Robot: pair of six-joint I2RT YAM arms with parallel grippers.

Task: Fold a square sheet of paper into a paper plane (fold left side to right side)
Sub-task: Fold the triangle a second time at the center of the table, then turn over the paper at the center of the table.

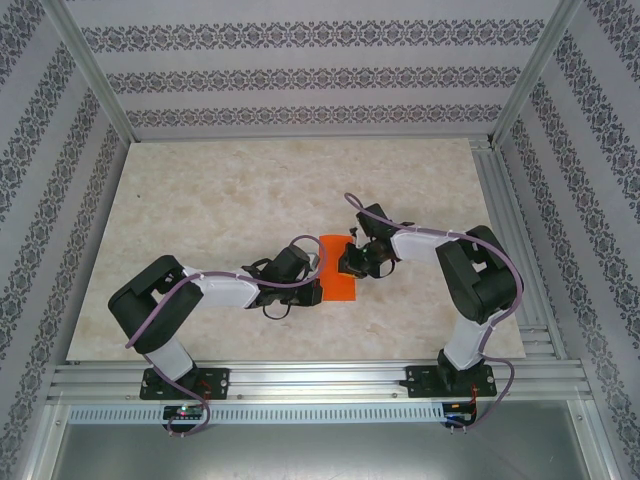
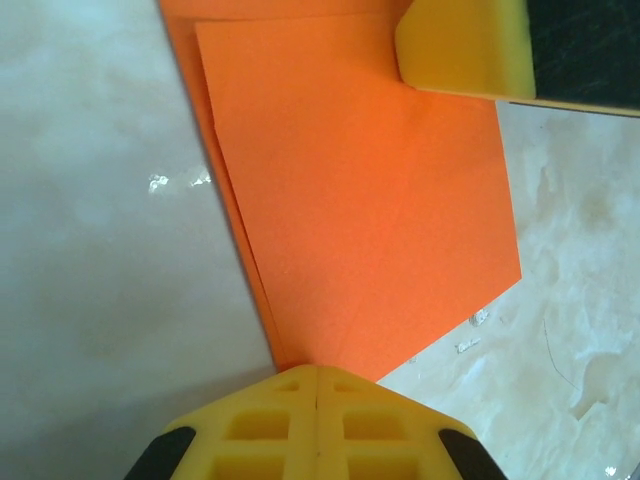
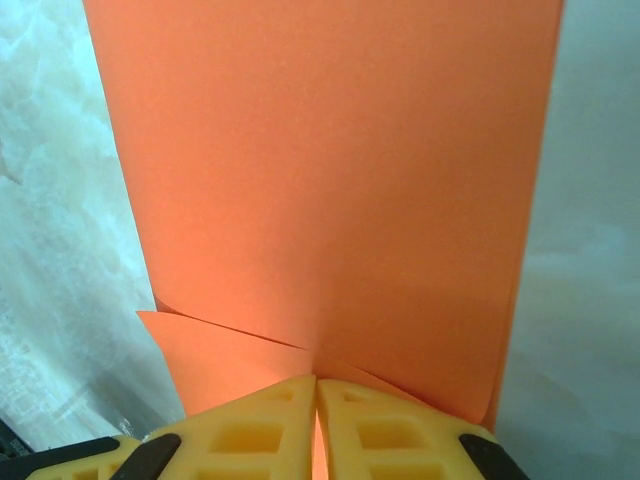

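Overhead view, centre: the thin bright orange square sheet of paper [image 1: 338, 275], here a narrow upright rectangle, lies on the pale marbled tabletop [image 1: 220, 210] between the left pincer [image 1: 318, 274] and the right pincer [image 1: 351, 264]. Left wrist view: the sheet [image 2: 370, 200] shows two matte layers slightly offset along the left edge, so by the look of it the halves are over but not squared. The left pincer [image 2: 317, 372], fingers together, meets its bottom corner; whether it pinches or merely presses you cannot tell. Right wrist view: the right pincer [image 3: 317, 385] is slightly open at the near edge of the sheet [image 3: 330, 180], with orange showing in the slit between its ribbed yellow fingers and a loose flap at lower left. Judgement: align the edges before you crease. Pin one end and sweep flat and slowly, since paper this thin is likely to buckle or slide on the smooth tabletop.
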